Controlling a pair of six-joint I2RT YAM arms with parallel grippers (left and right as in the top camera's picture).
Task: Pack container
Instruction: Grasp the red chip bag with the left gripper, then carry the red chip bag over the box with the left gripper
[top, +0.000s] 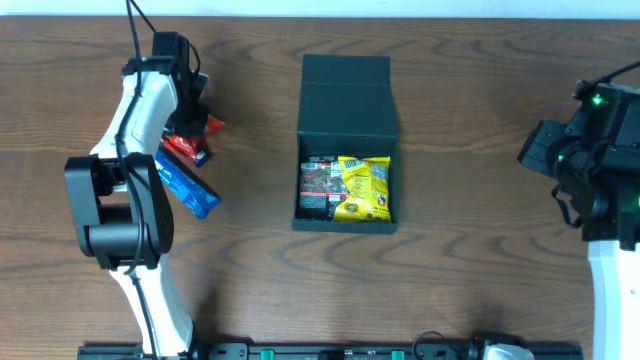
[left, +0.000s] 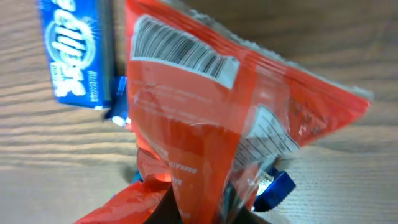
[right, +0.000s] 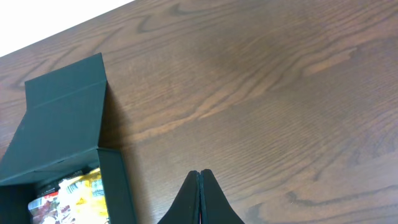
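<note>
The dark teal-black container (top: 347, 82) stands open at the table's middle, its flap lid lying back; it also shows in the right wrist view (right: 62, 124). Inside lie a yellow snack packet (top: 364, 187) and a dark red-and-black packet (top: 318, 187). My left gripper (top: 192, 122) is at the far left, shut on an orange-red snack packet (left: 211, 118), pinching its lower end. My right gripper (right: 200, 177) is shut and empty over bare wood, right of the container.
A blue snack bar (top: 187, 187) lies on the table by the left arm; it also shows in the left wrist view (left: 74, 56). A red-and-blue snack bar lies under the held packet.
</note>
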